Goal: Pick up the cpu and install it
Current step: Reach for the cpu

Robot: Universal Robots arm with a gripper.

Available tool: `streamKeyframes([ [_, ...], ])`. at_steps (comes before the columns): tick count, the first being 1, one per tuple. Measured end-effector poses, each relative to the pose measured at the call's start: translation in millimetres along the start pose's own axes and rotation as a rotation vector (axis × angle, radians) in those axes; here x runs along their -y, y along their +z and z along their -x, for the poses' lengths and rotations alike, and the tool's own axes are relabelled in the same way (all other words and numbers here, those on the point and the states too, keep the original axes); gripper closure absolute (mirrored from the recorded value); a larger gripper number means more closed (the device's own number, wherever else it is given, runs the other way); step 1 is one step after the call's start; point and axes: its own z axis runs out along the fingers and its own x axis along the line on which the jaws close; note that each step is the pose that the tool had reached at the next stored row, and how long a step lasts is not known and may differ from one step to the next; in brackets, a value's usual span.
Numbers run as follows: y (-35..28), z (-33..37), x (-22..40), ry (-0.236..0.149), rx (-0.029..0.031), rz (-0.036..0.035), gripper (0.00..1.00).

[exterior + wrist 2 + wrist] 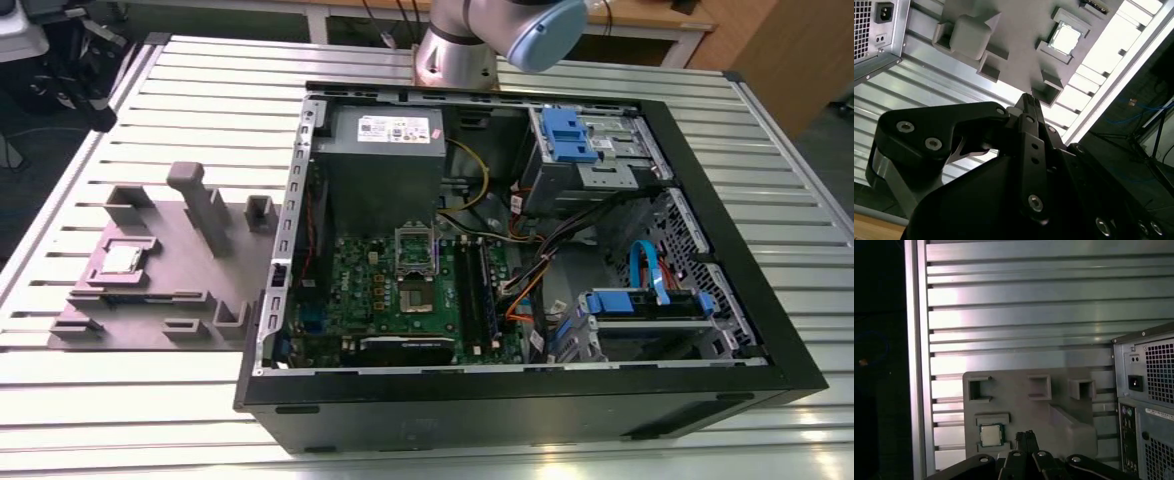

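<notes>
Hovering gripper [1025,434], closed & empty, nr grey fixture [1019,407] (cpu [990,434] in its pocket)

A slatted aluminium table [174,110] is filling most of the exterior view, its rails catching bright glare along the lower edge. A wooden desk [641,18] is running across the top of the frame. A wooden panel [787,60] is standing at upper right, and dark floor [20,190] is showing at far left.
</notes>
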Motion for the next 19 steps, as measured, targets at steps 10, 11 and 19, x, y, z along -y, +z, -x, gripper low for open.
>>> streamKeyframes([
  [10, 2.0, -1.9, 0.2, 0.001, -0.0172, -0.0018, 0.89],
  [11, 2.2, -1.9, 0.2, 0.001, -0.0267, -0.0025, 0.89],
  [19, 3.5, -2.4, 0.6, 0.001, -0.0334, -0.0030, 0.89],
])
